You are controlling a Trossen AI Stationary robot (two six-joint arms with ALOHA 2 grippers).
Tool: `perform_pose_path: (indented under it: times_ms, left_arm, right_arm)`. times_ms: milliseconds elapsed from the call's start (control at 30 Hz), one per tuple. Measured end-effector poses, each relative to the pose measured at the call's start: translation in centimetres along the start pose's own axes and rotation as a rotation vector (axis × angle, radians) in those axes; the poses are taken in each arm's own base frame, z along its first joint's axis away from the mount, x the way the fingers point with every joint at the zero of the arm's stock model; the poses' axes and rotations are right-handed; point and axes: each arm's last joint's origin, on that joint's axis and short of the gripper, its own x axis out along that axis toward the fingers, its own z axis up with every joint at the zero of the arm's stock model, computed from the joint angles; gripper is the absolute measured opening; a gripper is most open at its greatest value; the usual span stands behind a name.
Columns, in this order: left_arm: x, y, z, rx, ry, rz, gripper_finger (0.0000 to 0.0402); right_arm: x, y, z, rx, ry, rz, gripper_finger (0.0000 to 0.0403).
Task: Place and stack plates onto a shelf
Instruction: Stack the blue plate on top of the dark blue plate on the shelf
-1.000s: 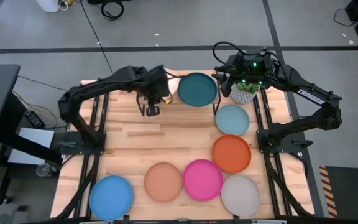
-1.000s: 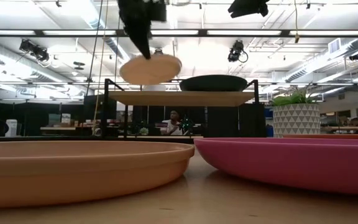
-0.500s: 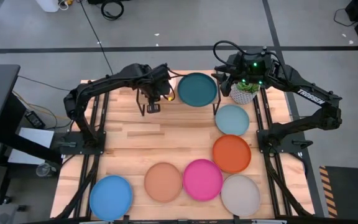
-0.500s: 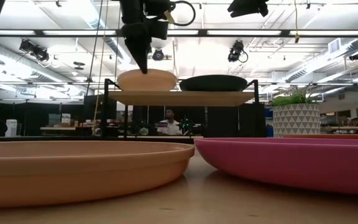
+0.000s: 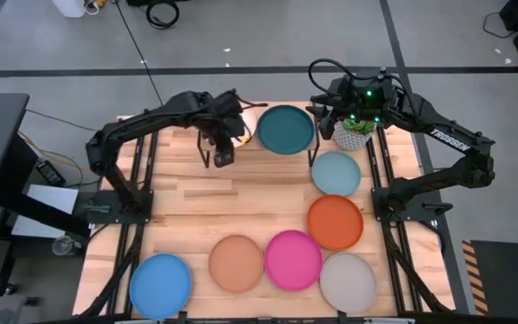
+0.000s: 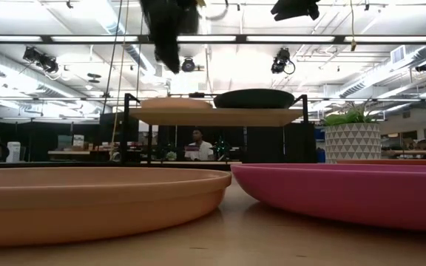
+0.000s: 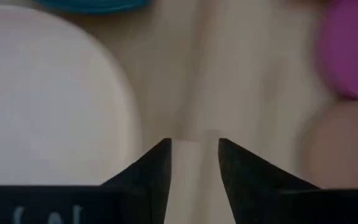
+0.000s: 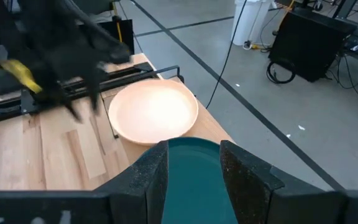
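Upper centre of the high view, the left gripper (image 5: 222, 157) hangs beside the shelf, where the dark teal plate (image 5: 286, 129) lies; the right gripper (image 5: 326, 115) waits above the shelf's far side. Across the low view, the cream-white plate (image 6: 171, 104) rests flat on the shelf (image 6: 217, 116), clear below the left arm. Low in the left wrist view, the fingers (image 7: 157, 167) stand parted and empty, the cream plate off to their side. Its placing looks finished; next likely comes fetching the bright blue plate (image 5: 335, 173).

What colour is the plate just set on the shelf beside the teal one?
Cream-white plate, seen best in the right wrist view, lying next to the teal plate.
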Motion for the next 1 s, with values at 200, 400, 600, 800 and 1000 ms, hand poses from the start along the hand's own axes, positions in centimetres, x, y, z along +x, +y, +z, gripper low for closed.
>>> perform_pose_path:
  times_ms: [200,400,600,800,1000]
  left_arm:
    - [-3.2,-7.1,-1.9,0.126,-0.003,-0.237,0.0141]
    - [-1.1,-13.5,-5.2,0.192,0.125,-0.328,0.0141]
    - [3.6,-17.1,-10.3,0.203,0.295,-0.397,0.0141]
    - [7.5,-18.3,-14.5,0.219,0.409,-0.412,0.0141]
    - [10.5,-18.5,-17.8,0.143,0.494,-0.455,0.0141]
  right_arm:
    - [0.0,0.0,0.0,0.0,0.0,0.008,0.0152]
    - [0.0,0.0,0.0,0.0,0.001,0.013,0.0152]
    - [0.0,0.1,0.0,0.0,0.001,0.033,0.0152]
    - [0.0,0.1,0.0,0.0,0.001,0.035,0.0152]
    - [0.0,0.1,0.0,0.0,0.002,0.036,0.0152]
